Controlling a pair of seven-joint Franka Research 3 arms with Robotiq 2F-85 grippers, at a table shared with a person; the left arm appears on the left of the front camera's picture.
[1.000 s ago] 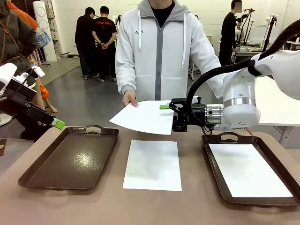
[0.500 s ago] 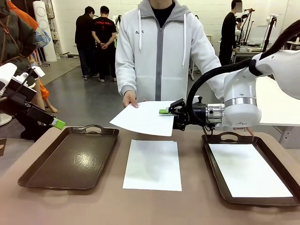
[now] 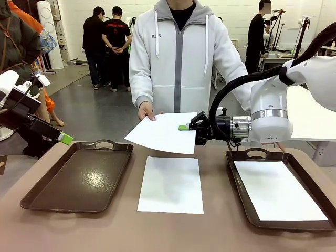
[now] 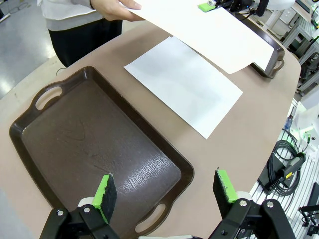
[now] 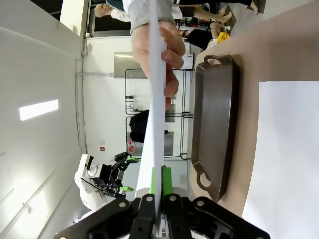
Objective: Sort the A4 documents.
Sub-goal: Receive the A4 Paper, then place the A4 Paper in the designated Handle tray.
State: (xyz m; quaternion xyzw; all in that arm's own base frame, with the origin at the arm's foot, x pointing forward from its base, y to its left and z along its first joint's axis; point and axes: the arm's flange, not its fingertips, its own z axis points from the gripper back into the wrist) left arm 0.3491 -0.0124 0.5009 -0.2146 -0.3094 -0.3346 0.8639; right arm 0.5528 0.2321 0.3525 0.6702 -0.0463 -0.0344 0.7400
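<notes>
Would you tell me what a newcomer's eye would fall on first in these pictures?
A white sheet hangs in mid-air at the far side, pinched at one edge by the right gripper and held at the other by the person's hand. A second sheet lies on the table between the empty left tray and the right tray, which holds a third sheet.

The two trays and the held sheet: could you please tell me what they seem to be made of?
The left tray and the right tray look like moulded plastic, dark brown and glossy: the left one mirrors the lights. The held sheet looks like thin matte white paper: edge-on in the right wrist view it is a thin line.
</notes>
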